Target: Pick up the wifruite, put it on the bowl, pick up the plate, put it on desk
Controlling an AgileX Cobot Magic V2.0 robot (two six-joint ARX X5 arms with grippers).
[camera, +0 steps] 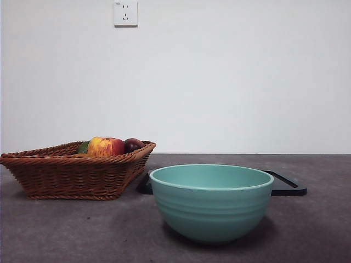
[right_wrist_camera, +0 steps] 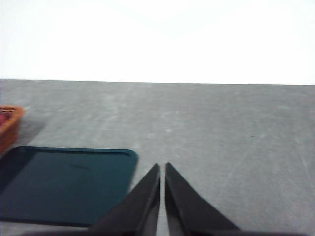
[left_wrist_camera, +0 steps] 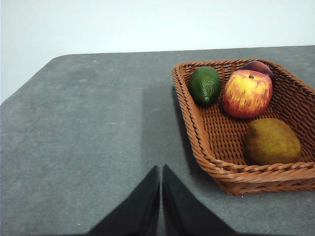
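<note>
The wifruite (left_wrist_camera: 272, 141), a dull brown oval, lies in the near corner of a brown wicker basket (left_wrist_camera: 197, 129), to the right of my left gripper (left_wrist_camera: 161, 169). That gripper hangs shut and empty above the desk (left_wrist_camera: 83, 137), outside the basket's wall. In the front view the basket (camera: 71, 175) hides the wifruite. The teal bowl (camera: 211, 201) stands empty at the front centre. The only plate-like thing is a flat glossy black tray (right_wrist_camera: 64, 184) (camera: 288, 188) behind the bowl. My right gripper (right_wrist_camera: 162, 167) is shut and empty beside the tray's corner.
A green avocado (left_wrist_camera: 205, 84), a red-yellow apple (left_wrist_camera: 247, 93) and a dark purple fruit (left_wrist_camera: 258, 67) share the basket with the wifruite. The basket's rim (right_wrist_camera: 10, 123) shows past the tray in the right wrist view. A white wall backs the desk.
</note>
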